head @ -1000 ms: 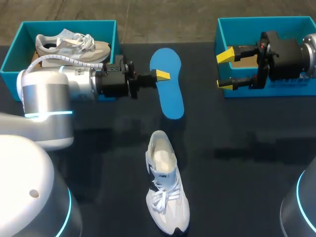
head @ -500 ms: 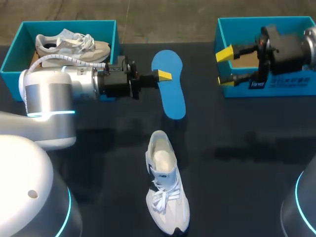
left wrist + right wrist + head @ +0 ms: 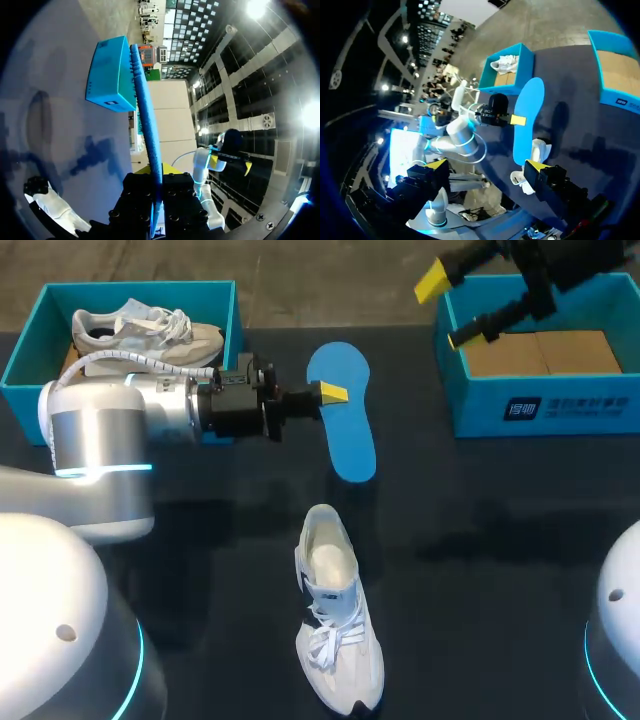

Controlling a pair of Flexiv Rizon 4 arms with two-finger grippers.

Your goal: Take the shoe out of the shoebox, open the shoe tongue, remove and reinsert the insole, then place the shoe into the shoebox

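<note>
Pinched insole point(image 3: 345, 430) edgewise in left gripper point(image 3: 330, 393), aloft beyond shoe point(image 3: 330, 620), probably for reinsertion. Held right gripper point(image 3: 447, 308) wide open, high by box point(image 3: 540, 405), apparently clear.

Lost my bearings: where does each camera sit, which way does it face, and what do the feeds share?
Head view: above and behind, facing down at the table; left gripper shut on the blue insole, right gripper open by the right shoebox.
Left wrist view: on the left wrist, facing along the edge-on insole toward that shoebox; own gripper shows.
Right wrist view: on the right wrist, facing back over the table at insole and shoe; own gripper shows.
Shared: all three show the insole.
</note>
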